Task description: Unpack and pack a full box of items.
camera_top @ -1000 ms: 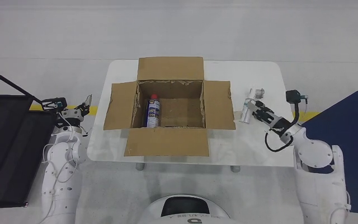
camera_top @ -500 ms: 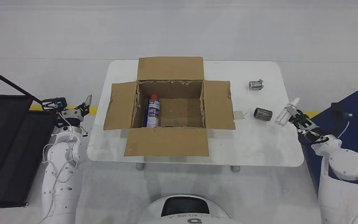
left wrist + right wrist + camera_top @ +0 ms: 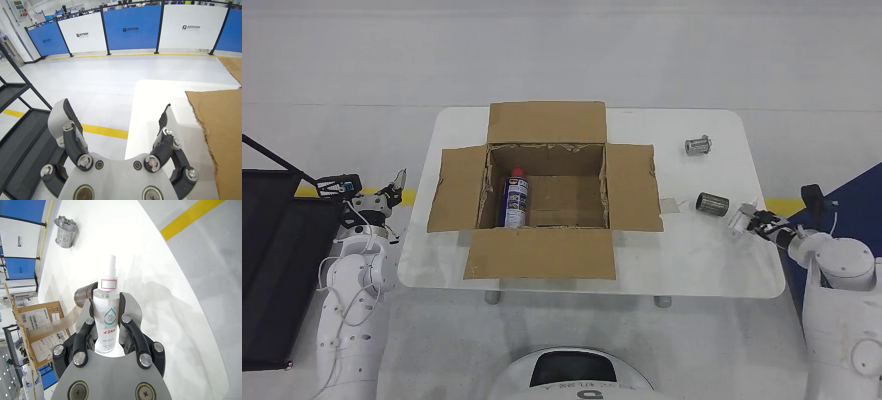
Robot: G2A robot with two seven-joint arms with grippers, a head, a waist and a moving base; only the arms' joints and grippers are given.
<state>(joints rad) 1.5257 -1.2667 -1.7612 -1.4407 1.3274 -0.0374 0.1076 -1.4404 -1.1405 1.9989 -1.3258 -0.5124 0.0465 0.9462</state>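
Note:
An open cardboard box (image 3: 547, 190) stands mid-table, a spray can (image 3: 514, 197) lying inside at its left. My right gripper (image 3: 747, 220) (image 3: 105, 306) hovers at the table's right edge, shut on a clear alcohol spray bottle (image 3: 106, 313) (image 3: 740, 218). Just beyond the bottle lies a dark metal cylinder (image 3: 712, 204) (image 3: 83, 293). A ribbed silver metal part (image 3: 699, 146) (image 3: 65, 233) sits farther back on the table. My left gripper (image 3: 370, 187) (image 3: 117, 115) hangs open and empty off the table's left edge.
The white table (image 3: 692, 260) has bare room right of the box. A strip of tape (image 3: 674, 206) hangs from the box's right flap. A black shelf cart (image 3: 267, 260) stands at the left beside the left arm.
The right gripper carried the spray bottle from near the box's right flap out to the table's right edge, then drew slightly down and inward. The left arm stayed still.

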